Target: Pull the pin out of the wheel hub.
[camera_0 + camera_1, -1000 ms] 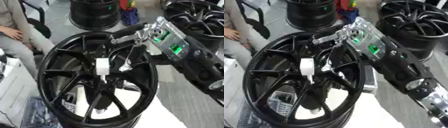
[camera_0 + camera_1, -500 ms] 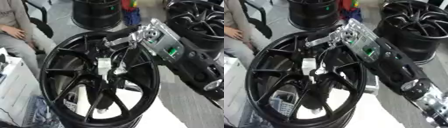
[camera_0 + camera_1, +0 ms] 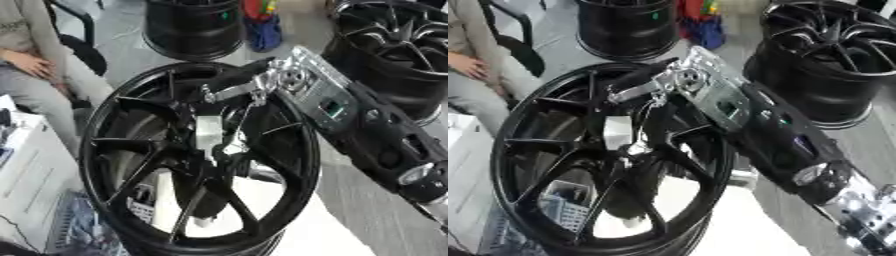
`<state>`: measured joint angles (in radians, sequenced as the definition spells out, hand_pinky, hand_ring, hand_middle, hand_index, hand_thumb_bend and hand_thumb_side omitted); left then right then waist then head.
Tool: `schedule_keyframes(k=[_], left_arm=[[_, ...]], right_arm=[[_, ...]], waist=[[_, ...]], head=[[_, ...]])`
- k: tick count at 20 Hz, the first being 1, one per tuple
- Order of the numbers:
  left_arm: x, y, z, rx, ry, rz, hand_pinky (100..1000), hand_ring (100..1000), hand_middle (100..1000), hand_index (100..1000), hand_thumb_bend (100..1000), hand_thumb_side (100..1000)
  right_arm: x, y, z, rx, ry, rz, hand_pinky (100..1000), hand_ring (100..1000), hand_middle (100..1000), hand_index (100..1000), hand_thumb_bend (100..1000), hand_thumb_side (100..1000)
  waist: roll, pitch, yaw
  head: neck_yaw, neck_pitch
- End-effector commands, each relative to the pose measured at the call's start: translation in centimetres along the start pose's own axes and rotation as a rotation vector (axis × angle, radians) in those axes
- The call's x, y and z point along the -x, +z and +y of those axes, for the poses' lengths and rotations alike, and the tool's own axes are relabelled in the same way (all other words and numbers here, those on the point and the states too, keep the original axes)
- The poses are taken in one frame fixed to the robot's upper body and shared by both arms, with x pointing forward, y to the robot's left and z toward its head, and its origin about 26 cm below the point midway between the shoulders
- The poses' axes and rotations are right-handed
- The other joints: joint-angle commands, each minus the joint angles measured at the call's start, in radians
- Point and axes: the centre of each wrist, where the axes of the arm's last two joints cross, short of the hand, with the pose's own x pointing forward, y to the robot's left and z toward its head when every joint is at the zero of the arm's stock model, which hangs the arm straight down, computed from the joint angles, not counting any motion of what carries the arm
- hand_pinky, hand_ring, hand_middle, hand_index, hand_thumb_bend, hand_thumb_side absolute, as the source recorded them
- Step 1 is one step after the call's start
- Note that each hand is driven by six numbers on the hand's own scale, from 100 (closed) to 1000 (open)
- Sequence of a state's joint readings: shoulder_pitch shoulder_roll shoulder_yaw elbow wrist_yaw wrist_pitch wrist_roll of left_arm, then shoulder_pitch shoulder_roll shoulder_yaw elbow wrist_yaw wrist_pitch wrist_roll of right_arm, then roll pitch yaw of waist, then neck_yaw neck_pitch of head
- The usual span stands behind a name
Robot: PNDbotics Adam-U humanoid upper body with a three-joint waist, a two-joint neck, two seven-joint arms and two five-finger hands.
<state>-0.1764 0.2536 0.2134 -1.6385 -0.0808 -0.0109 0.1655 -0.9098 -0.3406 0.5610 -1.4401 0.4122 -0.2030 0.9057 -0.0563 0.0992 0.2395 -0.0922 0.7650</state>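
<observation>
The black wheel hub (image 3: 197, 160) is lying flat, spokes facing up, and everything here is placed against it. The right hand (image 3: 241, 82) is coming in from the upper right on its long black forearm and hanging over the upper part of the hub, above the centre. Its silver fingers (image 3: 636, 77) are reaching left across the upper spokes, with another angled down beneath them toward the centre. They are looking stretched forward rather than wrapped around anything, though blur is making the tips hard to read. The left hand is showing in neither view.

The pin (image 3: 208, 132), as far as it can be made out, is the pale, upright block sitting at the hub's centre, just below the fingers and apparently apart from them; whether a fingertip is touching its top cannot be told. It is looking seated in the hub, so the pull itself is not yet done.

The step in hand is judged to be the reach and line-up before the grasp. The next move is calling for the fingers to be lowered toward the centre, closed on either side of the pale pin, and then drawn outward along the pin's own line, away from the hub's face, without catching a spoke.
</observation>
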Motion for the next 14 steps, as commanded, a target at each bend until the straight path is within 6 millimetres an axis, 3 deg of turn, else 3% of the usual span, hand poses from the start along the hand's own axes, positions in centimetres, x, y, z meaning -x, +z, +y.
schedule_keyframes(k=[1, 6, 9, 14], left_arm=[[-0.84, -0.52, 0.31, -0.001, -0.011, -0.034, 602, 523, 545, 741, 414, 307], [-0.8, -0.48, 0.32, -0.001, -0.011, -0.033, 602, 523, 545, 741, 414, 308], [-0.79, -0.48, 0.31, -0.002, -0.011, -0.032, 602, 523, 545, 741, 414, 308], [-0.78, -0.47, 0.35, -0.003, -0.011, -0.032, 602, 522, 544, 741, 414, 308]], right_arm=[[0.05, 0.41, -0.55, 0.003, 0.035, 0.018, 745, 764, 802, 882, 236, 247], [0.19, 0.38, -0.36, 0.007, 0.044, 0.022, 673, 685, 750, 824, 173, 171], [0.18, 0.39, -0.34, 0.015, 0.046, 0.019, 600, 592, 693, 772, 100, 100], [0.11, 0.54, -0.49, 0.048, 0.042, 0.01, 483, 479, 623, 707, 100, 100]], waist=[[0.01, -0.009, -0.002], [0.01, -0.009, -0.003], [0.01, -0.008, -0.004], [0.01, -0.008, -0.003]], head=[[-0.001, 0.005], [-0.001, 0.004], [-0.001, 0.003], [-0.003, 0.001]])
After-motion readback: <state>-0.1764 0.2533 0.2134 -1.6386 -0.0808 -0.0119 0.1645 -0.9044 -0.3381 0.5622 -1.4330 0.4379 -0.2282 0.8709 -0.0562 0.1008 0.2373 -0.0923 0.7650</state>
